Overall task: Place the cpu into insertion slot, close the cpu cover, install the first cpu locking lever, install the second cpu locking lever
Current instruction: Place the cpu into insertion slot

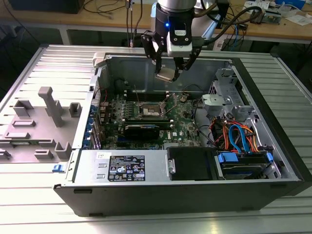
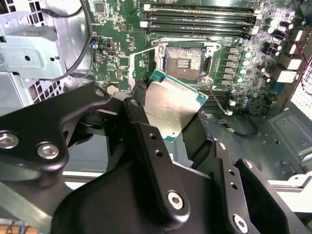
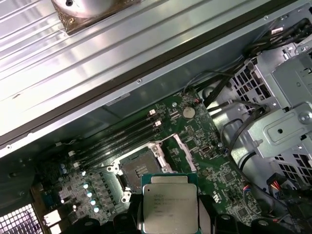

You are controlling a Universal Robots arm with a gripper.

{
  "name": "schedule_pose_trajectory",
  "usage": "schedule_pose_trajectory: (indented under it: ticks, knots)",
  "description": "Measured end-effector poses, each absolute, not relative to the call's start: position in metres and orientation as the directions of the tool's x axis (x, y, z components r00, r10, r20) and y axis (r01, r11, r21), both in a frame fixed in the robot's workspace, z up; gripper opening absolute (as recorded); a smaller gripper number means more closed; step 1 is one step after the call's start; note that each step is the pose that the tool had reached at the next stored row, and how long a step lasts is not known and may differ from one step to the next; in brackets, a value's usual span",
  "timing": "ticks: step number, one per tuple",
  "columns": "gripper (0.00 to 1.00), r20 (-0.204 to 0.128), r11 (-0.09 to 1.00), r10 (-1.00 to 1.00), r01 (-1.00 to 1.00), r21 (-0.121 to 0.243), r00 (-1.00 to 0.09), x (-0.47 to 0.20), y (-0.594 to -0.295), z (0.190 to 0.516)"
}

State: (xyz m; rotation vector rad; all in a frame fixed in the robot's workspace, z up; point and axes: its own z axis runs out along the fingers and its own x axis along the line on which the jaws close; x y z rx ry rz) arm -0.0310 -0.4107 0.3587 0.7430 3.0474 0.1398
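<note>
My gripper [image 1: 168, 69] hangs above the open computer case, shut on the cpu [image 1: 165, 76], a flat square chip with a silvery top and green edge. In both wrist views the black fingers [image 2: 141, 114] clamp two opposite edges of the cpu [image 2: 170, 107] [image 3: 168, 202]. The insertion slot [image 1: 148, 108] [image 2: 184, 62] [image 3: 138, 168] lies bare on the green board, well below the chip. Beside the slot the cpu cover [image 3: 176, 148] [image 2: 132, 68] stands swung up, a thin metal frame.
Long black memory slots [image 1: 141, 95] run behind the socket, and a long black card [image 1: 141, 130] sits in front of it. A drive cage with orange and blue cables [image 1: 239, 136] is on the exterior view's right. A grey fixture [image 1: 44, 122] lies outside the case on its left.
</note>
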Motion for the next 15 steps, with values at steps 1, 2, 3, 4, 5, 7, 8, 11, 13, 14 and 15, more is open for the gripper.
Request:
schedule_pose_trajectory:
  ticks: [1,2,3,4,5,7,8,11,13,14,15]
  knots:
    - [0.55,0.019,0.88,0.467,0.466,0.087,-0.884,-0.0309,-0.4107,0.3587]
    - [0.55,0.019,0.877,0.472,0.472,0.087,-0.881,-0.031,-0.4107,0.3587]
    - [0.55,0.019,0.874,0.478,0.478,0.087,-0.878,-0.031,-0.4107,0.3587]
    - [0.55,0.019,0.872,0.483,0.482,0.087,-0.876,-0.0309,-0.4107,0.3587]
    - [0.55,0.019,0.867,0.49,0.49,0.087,-0.871,-0.0309,-0.4107,0.3587]
    - [0.55,0.019,0.859,0.506,0.505,0.087,-0.862,-0.031,-0.4107,0.3588]
    - [0.55,0.019,0.854,0.514,0.513,0.087,-0.858,-0.0309,-0.4107,0.3587]
    - [0.55,0.019,0.845,0.529,0.528,0.087,-0.849,-0.0309,-0.4107,0.3587]
    - [0.55,0.019,0.839,0.538,0.537,0.087,-0.843,-0.031,-0.4107,0.3587]
    - [0.55,0.019,0.836,0.543,0.542,0.087,-0.84,-0.0309,-0.4107,0.3587]
    - [0.55,0.019,0.832,0.549,0.548,0.087,-0.836,-0.0309,-0.4107,0.3587]
